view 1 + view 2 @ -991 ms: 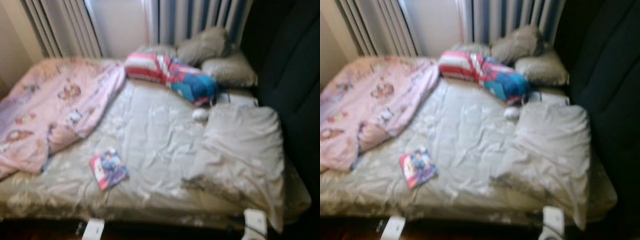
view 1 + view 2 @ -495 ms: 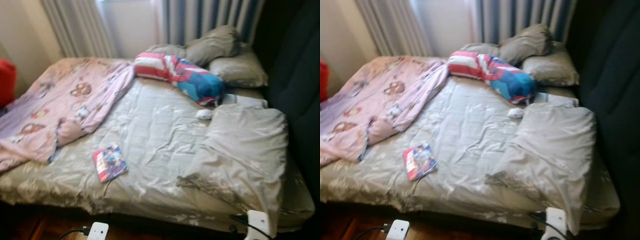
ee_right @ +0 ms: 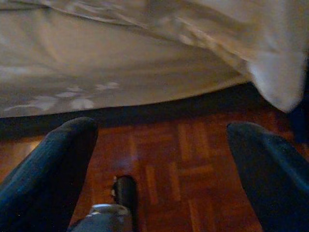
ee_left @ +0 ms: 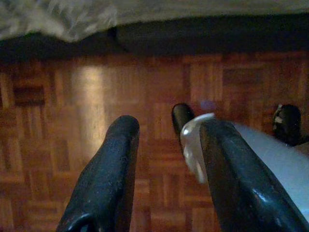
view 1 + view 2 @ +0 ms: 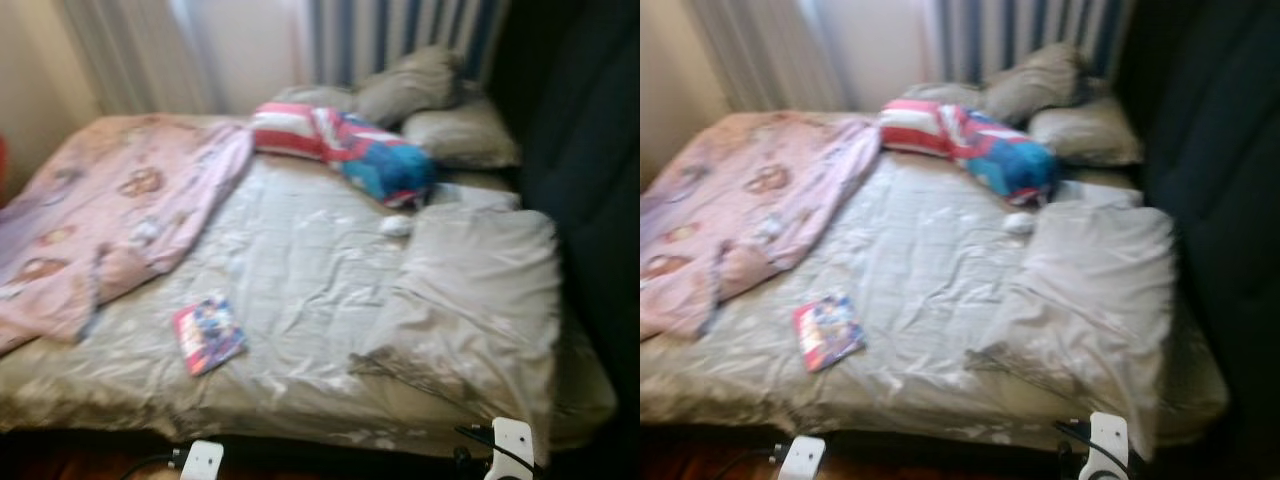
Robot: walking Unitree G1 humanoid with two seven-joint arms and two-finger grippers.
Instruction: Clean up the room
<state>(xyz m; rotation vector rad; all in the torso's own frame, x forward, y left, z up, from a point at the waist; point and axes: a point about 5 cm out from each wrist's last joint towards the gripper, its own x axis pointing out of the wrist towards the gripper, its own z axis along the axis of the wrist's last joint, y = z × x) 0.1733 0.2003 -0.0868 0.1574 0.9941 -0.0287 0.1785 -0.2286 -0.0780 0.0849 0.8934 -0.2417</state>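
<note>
Hanging low over the wooden floor (image 4: 96,111), the left tool (image 4: 166,169) and right tool (image 3: 159,169) are both spread apart, holding nothing. Up on the bed (image 5: 300,270), a colorful book (image 5: 208,335) lies lower left, beside a pink blanket (image 5: 110,210).

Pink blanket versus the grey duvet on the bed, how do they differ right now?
The pink blanket is printed with cartoon figures and lies along the robot's left side of the bed; the grey duvet looks nearly plain and is bunched on the right side. The blanket reaches toward the striped pillow; the duvet hangs over the near edge. Both are rumpled, unfolded.
</note>
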